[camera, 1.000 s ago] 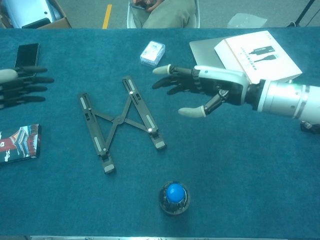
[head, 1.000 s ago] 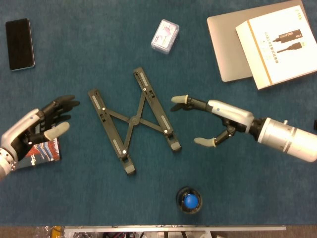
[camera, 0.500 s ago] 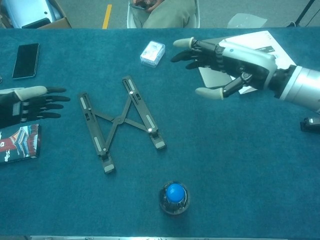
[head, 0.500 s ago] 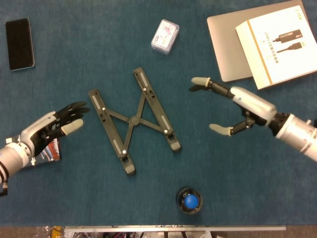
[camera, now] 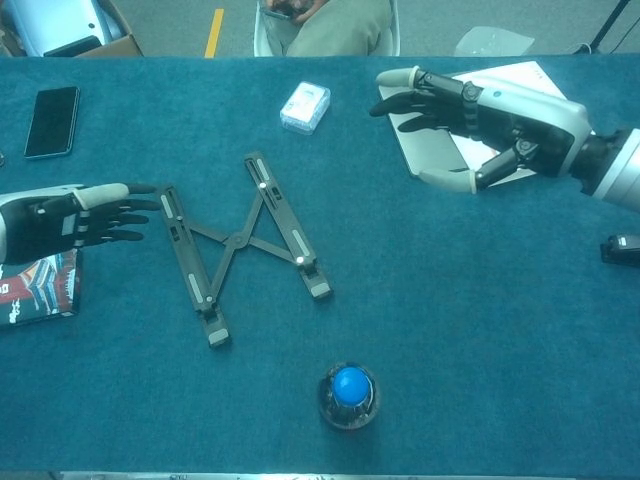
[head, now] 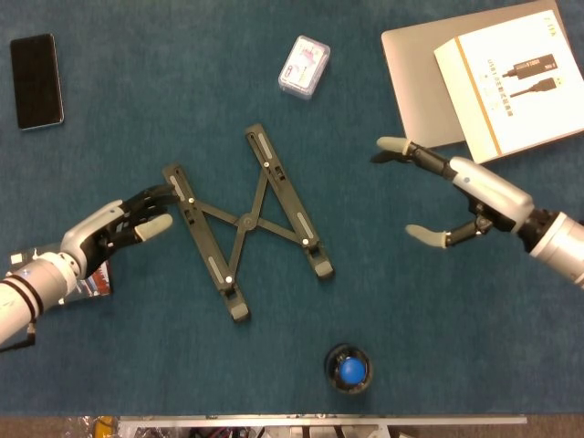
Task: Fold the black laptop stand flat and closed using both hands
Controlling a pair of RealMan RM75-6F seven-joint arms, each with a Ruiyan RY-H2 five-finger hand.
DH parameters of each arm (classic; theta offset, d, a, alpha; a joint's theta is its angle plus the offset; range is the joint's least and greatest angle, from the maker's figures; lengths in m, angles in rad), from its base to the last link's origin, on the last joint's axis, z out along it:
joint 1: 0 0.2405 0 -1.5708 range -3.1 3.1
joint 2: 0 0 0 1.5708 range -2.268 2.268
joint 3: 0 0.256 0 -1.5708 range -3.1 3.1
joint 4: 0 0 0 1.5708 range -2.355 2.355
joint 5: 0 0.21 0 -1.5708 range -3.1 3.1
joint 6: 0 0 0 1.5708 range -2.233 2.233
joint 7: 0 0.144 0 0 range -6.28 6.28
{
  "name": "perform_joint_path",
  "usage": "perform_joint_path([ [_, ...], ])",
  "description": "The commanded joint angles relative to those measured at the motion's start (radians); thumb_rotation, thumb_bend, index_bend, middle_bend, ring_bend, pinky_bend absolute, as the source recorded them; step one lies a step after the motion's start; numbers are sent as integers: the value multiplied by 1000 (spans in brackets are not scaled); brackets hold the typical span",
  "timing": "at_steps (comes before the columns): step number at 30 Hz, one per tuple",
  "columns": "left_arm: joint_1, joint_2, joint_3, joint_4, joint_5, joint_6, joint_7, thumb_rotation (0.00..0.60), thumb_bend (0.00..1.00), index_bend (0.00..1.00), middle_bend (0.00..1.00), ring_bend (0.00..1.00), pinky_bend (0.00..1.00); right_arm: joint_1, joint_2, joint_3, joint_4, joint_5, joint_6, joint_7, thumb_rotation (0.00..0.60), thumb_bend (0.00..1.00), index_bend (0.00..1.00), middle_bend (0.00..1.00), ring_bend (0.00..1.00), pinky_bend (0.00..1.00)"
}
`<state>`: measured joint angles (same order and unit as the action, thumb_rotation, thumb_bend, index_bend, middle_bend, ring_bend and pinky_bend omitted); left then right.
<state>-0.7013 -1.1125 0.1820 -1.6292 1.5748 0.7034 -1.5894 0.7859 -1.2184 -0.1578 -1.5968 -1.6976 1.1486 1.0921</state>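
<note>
The black laptop stand (head: 245,219) (camera: 238,240) lies spread open on the blue table, its two long bars joined by crossed struts. My left hand (head: 128,224) (camera: 75,215) reaches in from the left with its fingers apart, the fingertips at the upper end of the stand's left bar. It holds nothing. My right hand (head: 456,196) (camera: 480,115) hovers well to the right of the stand, fingers spread and empty, near the corner of the laptop.
A silver laptop (head: 424,73) with a white box (head: 506,78) on it lies at the back right. A phone (head: 36,80) lies back left, a small white case (head: 304,66) behind the stand, a blue-topped round object (head: 349,369) in front, a booklet (camera: 38,285) under my left arm.
My left hand has moved right until its fingertips reach the stand's left bar. My right hand has drawn back to the right, away from the stand. The stand has not moved.
</note>
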Motion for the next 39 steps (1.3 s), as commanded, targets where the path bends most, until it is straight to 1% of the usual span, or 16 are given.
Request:
perform_joint_path([
  [1, 0, -25, -10, 17, -15, -7, 19, 341, 251, 27, 59, 0, 56, -5, 4, 1, 1, -6, -2, 8, 600, 296, 0, 145, 41, 94],
  [14, -10, -85, -35, 58, -27, -29, 22, 341, 250, 27, 59, 0, 56, -19, 21, 15, 2, -20, -13, 30, 600, 296, 0, 145, 41, 94],
  [27, -31, -121, -53, 63, -22, -43, -10, 341, 250, 27, 59, 0, 56, -49, 24, 22, 12, -27, 4, 44, 600, 296, 0, 144, 41, 94],
  [39, -81, -156, -93, 43, -34, -76, 27, 341, 251, 27, 60, 0, 56, -64, 30, 26, 18, -43, 18, 62, 600, 296, 0, 144, 41, 94],
])
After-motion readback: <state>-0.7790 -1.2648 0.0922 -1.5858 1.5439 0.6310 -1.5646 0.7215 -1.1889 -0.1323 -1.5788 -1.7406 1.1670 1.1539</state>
